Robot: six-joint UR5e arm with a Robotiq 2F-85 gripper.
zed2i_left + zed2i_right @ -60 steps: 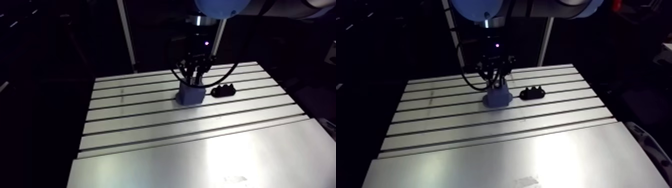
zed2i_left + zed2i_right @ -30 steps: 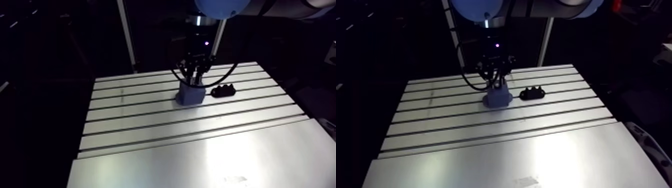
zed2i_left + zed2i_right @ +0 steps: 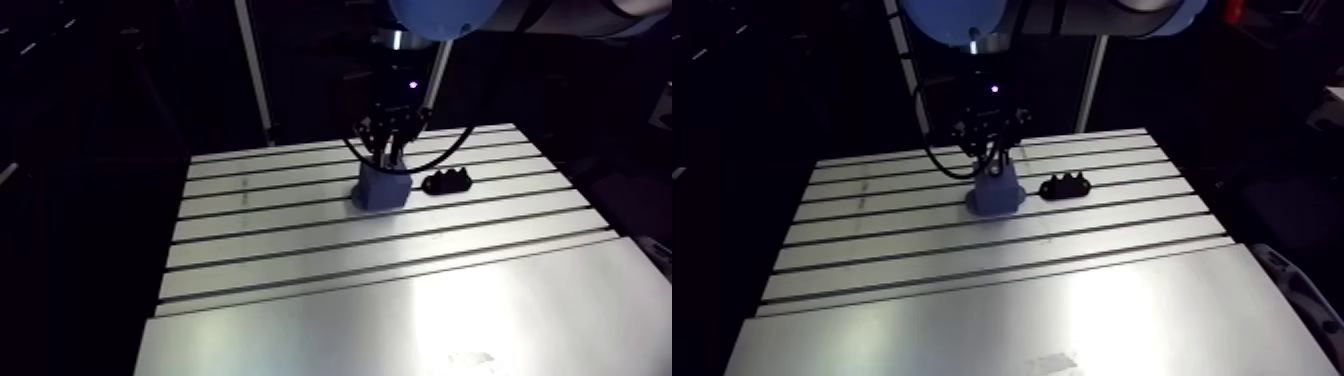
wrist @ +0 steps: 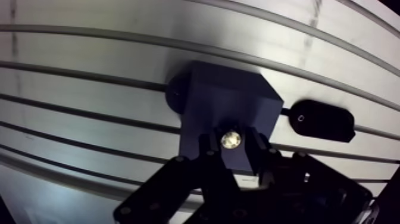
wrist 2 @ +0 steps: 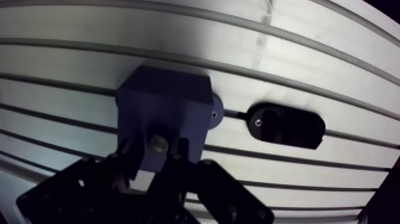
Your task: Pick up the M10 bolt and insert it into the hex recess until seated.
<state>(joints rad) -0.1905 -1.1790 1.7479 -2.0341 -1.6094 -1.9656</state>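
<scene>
Hand [image 4: 233,146] looks released: the fingers [image 4: 207,156] stand a little apart either side of the M10 bolt [image 4: 231,139], with blue showing in the gaps. The bolt's shiny end sits in the top face of the blue block [image 4: 223,101], near the block's hand-side edge. In the arm view the block stands upper middle of frame on the slotted desk [image 3: 400,290], with a black fixture piece [image 3: 447,181] just right of it, not touching.

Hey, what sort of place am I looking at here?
Probably a robotics lab's assembly bench: a slotted aluminium table, a blue block holding a bolt, and a robot arm above.
</scene>
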